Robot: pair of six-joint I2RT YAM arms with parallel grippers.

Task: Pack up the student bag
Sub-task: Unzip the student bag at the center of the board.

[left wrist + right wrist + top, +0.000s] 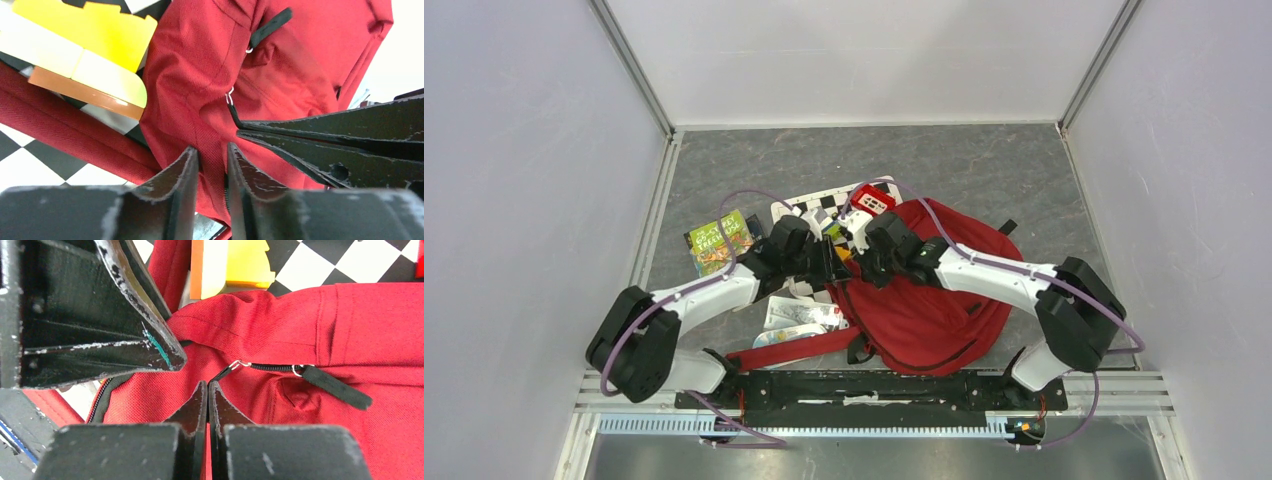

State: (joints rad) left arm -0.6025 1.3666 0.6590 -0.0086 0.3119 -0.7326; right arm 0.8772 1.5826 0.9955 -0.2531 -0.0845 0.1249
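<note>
Hands meet on the student bag (934,300), flat on the counter (984,170): left hand (212,150) opens over red fabric, right hand (208,385) clamps the zipper pull (224,371). Unzipping looks the step; next calls for a steady drag along the track.

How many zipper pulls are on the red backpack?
2. The black tab lies loose on the student bag. The thin pull is pinched in the right gripper. More may be hidden.
</note>
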